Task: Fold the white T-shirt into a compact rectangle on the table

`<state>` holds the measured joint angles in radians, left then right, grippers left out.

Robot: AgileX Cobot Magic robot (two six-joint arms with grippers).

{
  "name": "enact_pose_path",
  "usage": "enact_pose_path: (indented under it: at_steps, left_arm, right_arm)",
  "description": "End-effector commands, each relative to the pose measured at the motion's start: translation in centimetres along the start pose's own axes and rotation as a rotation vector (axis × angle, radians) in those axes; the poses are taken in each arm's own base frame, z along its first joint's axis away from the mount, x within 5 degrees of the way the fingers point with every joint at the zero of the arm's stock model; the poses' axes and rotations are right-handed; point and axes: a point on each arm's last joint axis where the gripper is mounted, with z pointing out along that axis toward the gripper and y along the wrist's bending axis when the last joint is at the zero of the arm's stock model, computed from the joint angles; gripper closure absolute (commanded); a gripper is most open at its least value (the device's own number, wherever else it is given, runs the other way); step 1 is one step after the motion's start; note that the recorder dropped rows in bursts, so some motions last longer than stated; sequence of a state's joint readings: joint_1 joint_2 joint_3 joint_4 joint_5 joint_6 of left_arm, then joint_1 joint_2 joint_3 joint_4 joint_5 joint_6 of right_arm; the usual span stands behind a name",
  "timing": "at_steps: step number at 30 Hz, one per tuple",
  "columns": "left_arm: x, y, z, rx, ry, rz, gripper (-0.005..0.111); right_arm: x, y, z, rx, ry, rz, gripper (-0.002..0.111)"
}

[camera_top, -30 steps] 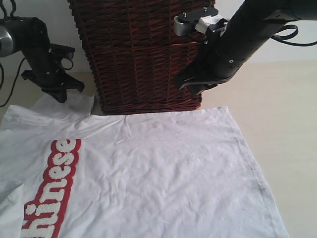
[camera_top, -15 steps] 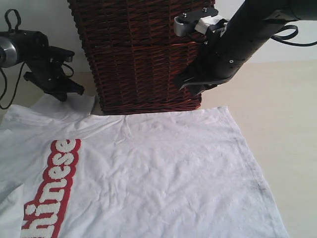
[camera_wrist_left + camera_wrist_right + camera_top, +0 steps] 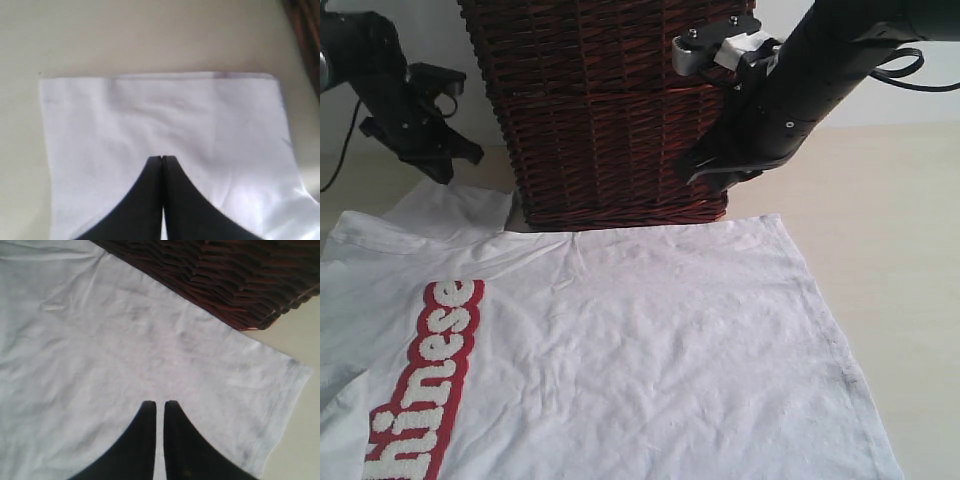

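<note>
The white T-shirt (image 3: 620, 350) lies spread flat on the table (image 3: 900, 250), its red-outlined lettering (image 3: 430, 370) at the left. One short sleeve (image 3: 455, 210) pokes out beside the basket. My left gripper (image 3: 450, 165) hovers shut above that sleeve (image 3: 150, 115), holding nothing; the left wrist view shows its tips (image 3: 161, 159) pressed together. My right gripper (image 3: 705, 178) hangs in front of the basket, above the shirt's far hem corner. Its fingers (image 3: 159, 404) stand almost together over the white cloth (image 3: 100, 350), empty. No neck tag shows.
A tall dark brown wicker basket (image 3: 600, 110) stands on the table right behind the shirt's far edge, between the two arms; the right wrist view (image 3: 225, 280) shows it too. Bare cream table (image 3: 300, 450) lies to the right of the shirt.
My left arm has lifted up and back, away from the sleeve. The right arm and the shirt have stayed where they were.
</note>
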<state>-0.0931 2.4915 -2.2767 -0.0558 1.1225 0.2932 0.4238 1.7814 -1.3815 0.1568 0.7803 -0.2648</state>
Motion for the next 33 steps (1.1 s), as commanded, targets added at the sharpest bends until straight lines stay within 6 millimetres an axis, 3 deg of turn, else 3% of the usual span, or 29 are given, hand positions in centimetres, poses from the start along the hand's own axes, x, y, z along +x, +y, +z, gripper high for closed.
enact_pose_path:
  at_steps: [1,8,13,18,26,30,33]
  left_arm:
    - [1.1,0.0,-5.2,0.013,0.032,-0.056,0.107]
    - [5.6,-1.7,-10.7,0.0,-0.02,-0.087,0.107]
    - [11.1,-2.8,-12.0,0.009,0.052,-0.104,0.107]
    - [14.4,-3.8,-13.0,0.015,0.093,-0.104,0.107]
    - [18.3,-4.7,-11.6,0.056,0.32,-0.089,0.107]
    - [21.3,-6.2,-10.4,0.119,0.507,-0.06,0.107]
    - [22.2,-7.6,-9.8,0.147,0.548,-0.035,0.107]
  right_arm:
    - [0.6,-0.9,0.0,0.096,0.048,0.011,0.103]
    - [4.9,-2.8,3.1,0.15,0.103,0.091,0.108]
    - [7.0,-5.0,5.8,0.131,0.137,0.224,0.108]
    - [8.8,-5.8,9.5,0.121,0.241,0.247,0.108]
    - [11.8,-6.6,13.3,0.131,0.408,0.261,0.108]
    - [12.4,-7.8,13.5,0.139,0.409,0.316,0.108]
    - [12.2,-8.0,13.3,0.139,0.387,0.331,0.108]
